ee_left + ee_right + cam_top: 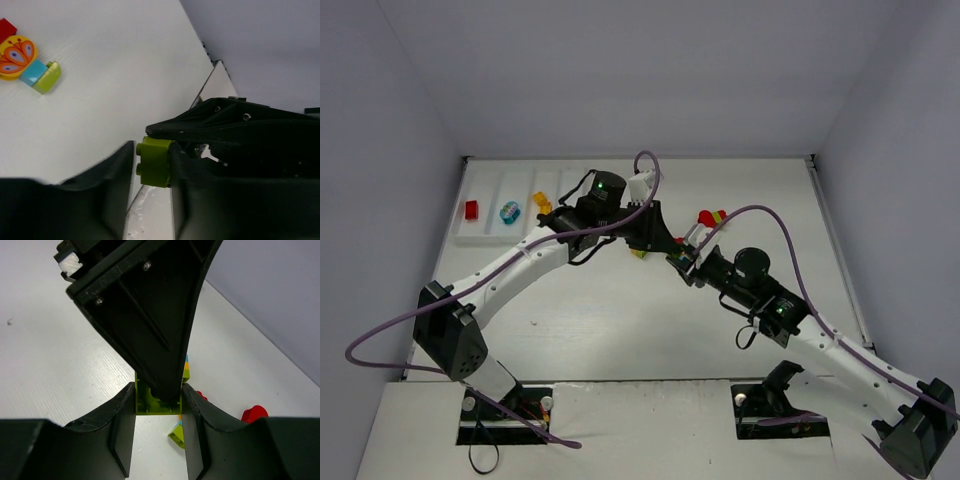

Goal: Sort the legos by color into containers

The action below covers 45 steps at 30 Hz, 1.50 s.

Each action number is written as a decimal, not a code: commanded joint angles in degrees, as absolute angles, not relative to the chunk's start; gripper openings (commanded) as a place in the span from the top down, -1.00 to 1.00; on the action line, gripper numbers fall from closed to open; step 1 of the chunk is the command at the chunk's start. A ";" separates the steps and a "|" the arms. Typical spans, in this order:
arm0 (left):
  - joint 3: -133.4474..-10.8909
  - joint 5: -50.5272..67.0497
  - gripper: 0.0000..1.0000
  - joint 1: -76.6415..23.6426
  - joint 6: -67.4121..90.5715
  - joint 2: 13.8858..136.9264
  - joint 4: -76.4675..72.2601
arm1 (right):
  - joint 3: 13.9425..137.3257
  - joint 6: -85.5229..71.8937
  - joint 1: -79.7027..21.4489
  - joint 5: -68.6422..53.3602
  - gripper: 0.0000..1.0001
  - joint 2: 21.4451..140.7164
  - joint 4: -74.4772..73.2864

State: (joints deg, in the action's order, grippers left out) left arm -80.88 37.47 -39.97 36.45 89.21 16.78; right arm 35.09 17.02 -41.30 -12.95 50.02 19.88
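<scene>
A lime green brick [155, 162] hangs above the table where my two grippers meet. My left gripper [152, 148] is shut on it, one finger on its studs and one on its hollow underside. My right gripper [158, 396] is shut on the same brick [145, 407] across its two sides. In the top view the left gripper [655, 243] and right gripper [678, 256] meet tip to tip mid-table. The white tray [490, 236] lies at the far left and holds a red brick [472, 210], a cyan piece [509, 211] and a yellow brick [542, 205].
A clump of a yellow butterfly disc, cyan and lime bricks [30, 65] lies on the table; the top view shows a red-yellow-green clump [712, 217] beyond the right gripper. A small lime-cyan clump [177, 433] and red pieces [252, 413] lie under the grippers. Walls enclose the table.
</scene>
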 commanded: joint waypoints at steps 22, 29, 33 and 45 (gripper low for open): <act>-96.58 2.39 1.00 -19.00 15.47 99.56 29.18 | 37.62 2.29 -41.31 8.17 -0.71 59.59 20.66; -106.86 -6.32 1.00 -14.33 12.48 115.99 28.74 | 37.62 -2.98 -40.96 10.90 -0.70 61.43 18.02; -109.77 -7.55 1.00 -13.54 12.13 120.40 28.04 | 37.53 -5.09 -40.70 11.42 -0.70 62.14 16.79; -110.83 -7.74 -0.17 -12.04 13.18 123.67 27.69 | 40.69 -11.51 -37.18 9.94 -0.71 72.41 13.36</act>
